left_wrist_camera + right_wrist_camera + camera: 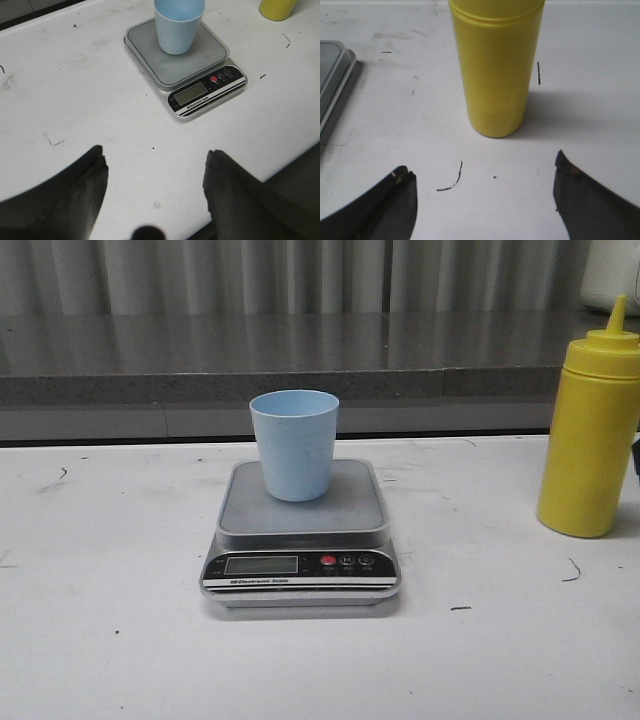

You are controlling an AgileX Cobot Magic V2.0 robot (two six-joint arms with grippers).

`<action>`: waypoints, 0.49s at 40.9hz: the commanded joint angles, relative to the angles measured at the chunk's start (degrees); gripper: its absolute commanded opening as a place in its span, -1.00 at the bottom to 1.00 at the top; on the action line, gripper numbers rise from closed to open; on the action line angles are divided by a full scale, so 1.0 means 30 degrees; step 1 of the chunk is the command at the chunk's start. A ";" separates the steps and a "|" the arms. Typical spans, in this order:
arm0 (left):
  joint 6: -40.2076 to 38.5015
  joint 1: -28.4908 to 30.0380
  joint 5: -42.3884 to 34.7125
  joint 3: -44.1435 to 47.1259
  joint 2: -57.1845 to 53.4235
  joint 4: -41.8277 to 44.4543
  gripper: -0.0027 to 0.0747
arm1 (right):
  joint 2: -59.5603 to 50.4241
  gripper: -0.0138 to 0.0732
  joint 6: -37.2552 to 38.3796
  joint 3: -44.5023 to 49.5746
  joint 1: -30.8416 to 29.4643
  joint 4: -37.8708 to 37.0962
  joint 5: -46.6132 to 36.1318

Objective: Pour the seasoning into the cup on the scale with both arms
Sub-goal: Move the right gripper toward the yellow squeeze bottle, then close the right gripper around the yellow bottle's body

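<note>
Yellow seasoning right of scale, cup on it, unobstructed

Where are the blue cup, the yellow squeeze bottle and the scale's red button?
blue cup (295,452), front view, middle of its side wall.
yellow squeeze bottle (590,445), front view, middle of its body.
red button (328,561), front view, on the scale's black front panel.

Seasoning top cut off; scale display unreadable.

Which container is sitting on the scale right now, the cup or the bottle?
The pale-blue cup sits upright on the scale. The yellow bottle stands apart on the bare table, to the scale's right.
</note>
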 commanded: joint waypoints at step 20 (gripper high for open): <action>-0.0014 -0.0120 -0.1354 -0.0445 -0.0024 -0.0179 0.15 | 0.7633 0.66 0.0890 -0.0182 0.0281 0.0047 -1.3497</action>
